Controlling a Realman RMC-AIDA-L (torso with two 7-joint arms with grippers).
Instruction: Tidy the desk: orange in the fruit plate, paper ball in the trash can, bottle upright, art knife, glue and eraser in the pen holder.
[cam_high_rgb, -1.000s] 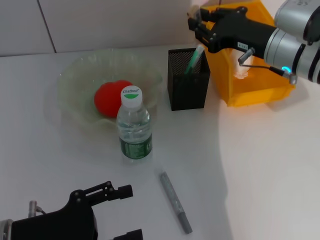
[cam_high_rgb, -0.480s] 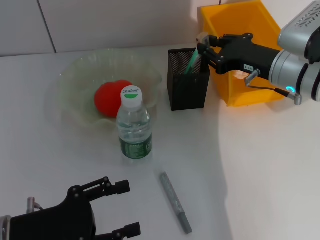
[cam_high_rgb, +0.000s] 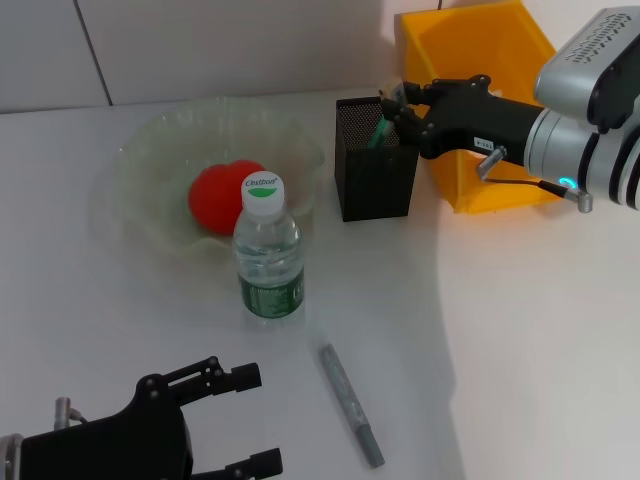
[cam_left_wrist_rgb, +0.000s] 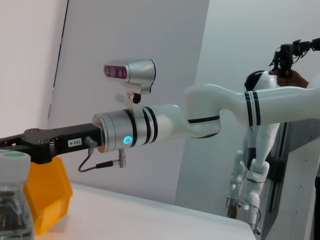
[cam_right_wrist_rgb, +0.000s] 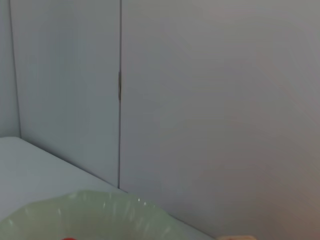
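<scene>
At six to seven o'clock, nearest us, our left hand (cam_high_rgb: 235, 420) waits low over the desk (cam_high_rgb: 520, 350) with its fingers apart, holding nothing. Just beside it at five o'clock lies the art knife (cam_high_rgb: 351, 404), a slim grey stick: stiff, light and likely slick, so we judge it best pinched across its middle. Toward the centre the bottle (cam_high_rgb: 267, 252) stands upright, and behind it, at eleven o'clock, the orange (cam_high_rgb: 217, 197) rests in the fruit plate (cam_high_rgb: 150, 160), a fragile glass dish.

At one o'clock our right hand (cam_high_rgb: 393, 108) sits at the rim of the pen holder (cam_high_rgb: 373, 172), fingers closed on a small block we take for the eraser (cam_high_rgb: 391, 97), light and rubbery enough to drop in cleanly. A green stick (cam_high_rgb: 379, 131) already leans inside. Beyond stands the trash can (cam_high_rgb: 480, 60).

A second ago this hand was higher, almost straight above the pen holder; it has since come down to the holder's mouth.
</scene>
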